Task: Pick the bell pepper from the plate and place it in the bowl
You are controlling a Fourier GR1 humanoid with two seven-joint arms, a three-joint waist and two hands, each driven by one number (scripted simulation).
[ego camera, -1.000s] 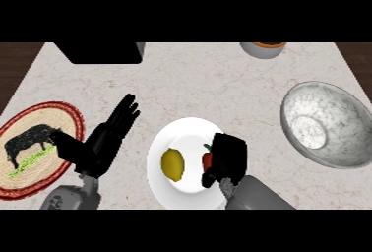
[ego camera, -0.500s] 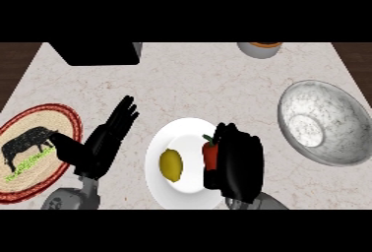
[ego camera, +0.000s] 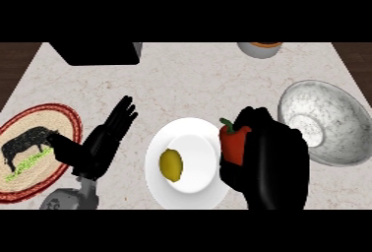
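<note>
Now we see the red bell pepper (ego camera: pixel 234 143) with its green stem at the right rim of the white plate (ego camera: pixel 190 189), wrapped by our right hand (ego camera: pixel 270 160), whose dark fingers curl round it from the right and hide much of its far side; whether the pepper touches the plate or sits just above it we cannot tell. On the plate's left half lies a yellow lemon-like fruit (ego camera: pixel 171 165), apart from the pepper. To the right of our right hand, near it, sits the grey speckled bowl (ego camera: pixel 330 123), with nothing in it. Our left hand (ego camera: pixel 102 142) shows to the left of the plate, fingers straight and spread, pointing up and away, holding nothing. Left of it on the pale marbled table (ego camera: pixel 196 83) lies a round woven mat with a red border and a black animal figure (ego camera: pixel 33 150). At the far edge we make out a black box (ego camera: pixel 102 53) and a small orange-rimmed cup (ego camera: pixel 260 48).
</note>
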